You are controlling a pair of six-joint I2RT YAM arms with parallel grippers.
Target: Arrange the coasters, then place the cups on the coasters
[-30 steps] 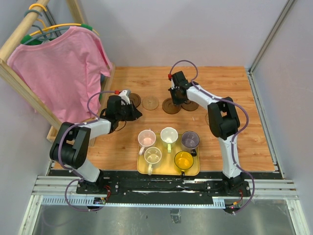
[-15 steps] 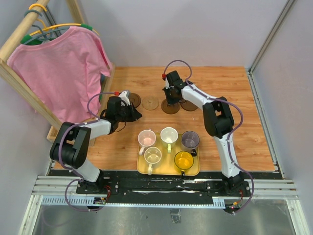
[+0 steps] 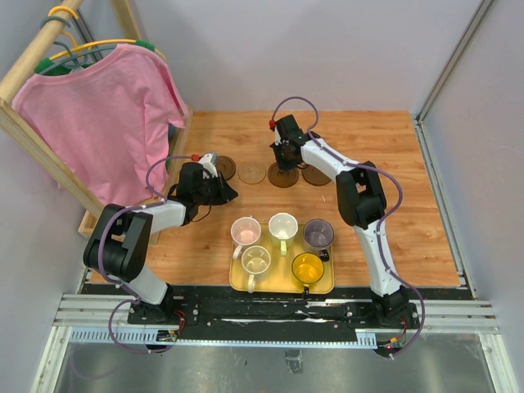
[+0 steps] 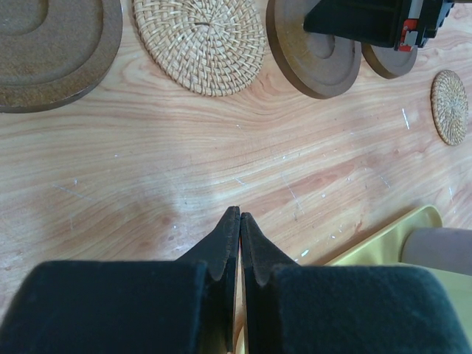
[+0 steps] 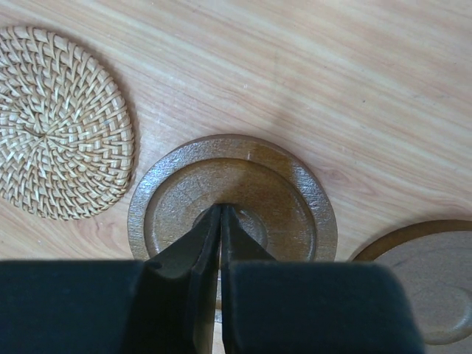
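Several round coasters lie in a row at the back of the table: a dark ringed one (image 3: 223,169), a woven tan one (image 3: 252,173), a dark brown one (image 3: 282,177) and another brown one (image 3: 318,175). My right gripper (image 3: 284,166) is shut, its tips pressed on the centre of the dark brown coaster (image 5: 295,199), next to the woven coaster (image 5: 59,122). My left gripper (image 3: 226,192) is shut and empty, low over bare wood (image 4: 240,214), in front of the row. The pink (image 3: 245,231), cream (image 3: 283,224), purple (image 3: 318,234), white-green (image 3: 255,259) and amber (image 3: 308,267) cups stand on the yellow tray (image 3: 235,283).
A small woven coaster (image 4: 448,107) lies apart to the right, mostly hidden behind my right arm in the top view. A pink shirt (image 3: 106,115) hangs on a wooden rack at the left edge. Grey walls and a metal rail (image 3: 442,188) bound the table.
My right gripper has moved left, staying shut on top of the dark brown coaster, which has slid slightly left toward the woven one. The left arm has not moved.
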